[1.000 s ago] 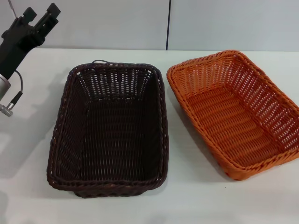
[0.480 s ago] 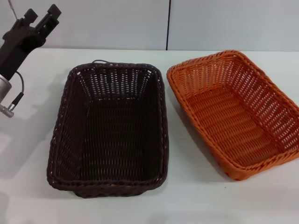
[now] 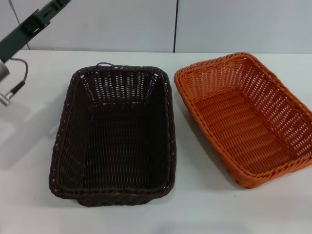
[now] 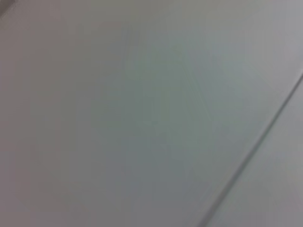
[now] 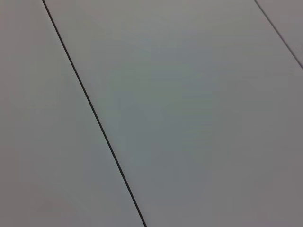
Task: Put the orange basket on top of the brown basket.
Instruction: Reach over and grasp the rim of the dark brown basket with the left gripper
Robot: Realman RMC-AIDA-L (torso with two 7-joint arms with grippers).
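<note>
Two baskets sit side by side on the white worktop (image 3: 29, 195), neither one shifted since half a second ago: the brown basket (image 3: 114, 136) in the middle, the orange basket (image 3: 246, 117) just to its right, apart, not stacked. My left tool (image 3: 36, 22) has swung up toward the far left corner, mostly out of view now, so I can't tell its fingers' state. Right tool isn't visible. Both wrist cams show plain grey panels. No readable writing anywhere.
</note>
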